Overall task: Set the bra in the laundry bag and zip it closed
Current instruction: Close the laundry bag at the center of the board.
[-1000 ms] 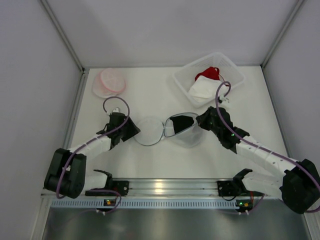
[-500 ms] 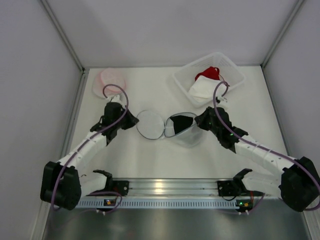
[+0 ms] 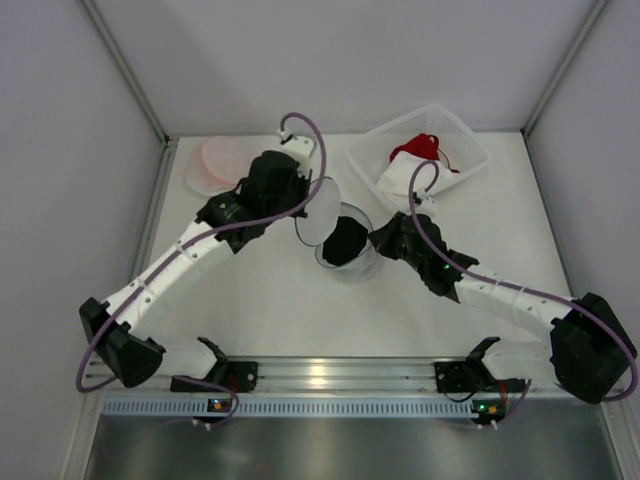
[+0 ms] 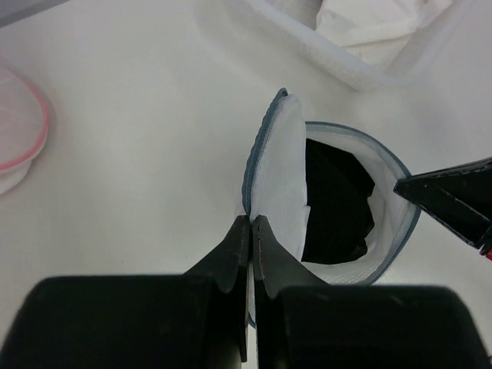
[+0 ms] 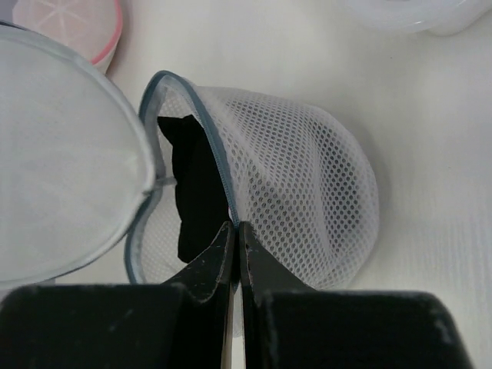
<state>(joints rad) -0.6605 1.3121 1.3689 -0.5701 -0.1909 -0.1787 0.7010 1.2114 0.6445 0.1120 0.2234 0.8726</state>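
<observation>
The white mesh laundry bag (image 3: 345, 245) with a blue-grey zipper rim stands in the middle of the table, its round lid (image 3: 320, 212) swung upright. A black bra (image 3: 345, 240) lies inside the cup (image 5: 307, 207). My left gripper (image 4: 251, 223) is shut on the lid's rim (image 4: 265, 146), holding the lid up on edge. My right gripper (image 5: 236, 227) is shut on the zipper rim of the cup (image 5: 219, 165), right beside the black bra (image 5: 196, 196). The bra (image 4: 334, 196) shows in the open mouth in the left wrist view too.
A second laundry bag with pink trim (image 3: 222, 160) lies at the back left. A clear plastic bin (image 3: 460, 135) at the back right holds white and red garments (image 3: 405, 178). Side walls close in the table on both sides.
My left gripper shut on the lid's rim, then lifted and swung it up toward the back right. The bag moved left with my right gripper still on its rim.
</observation>
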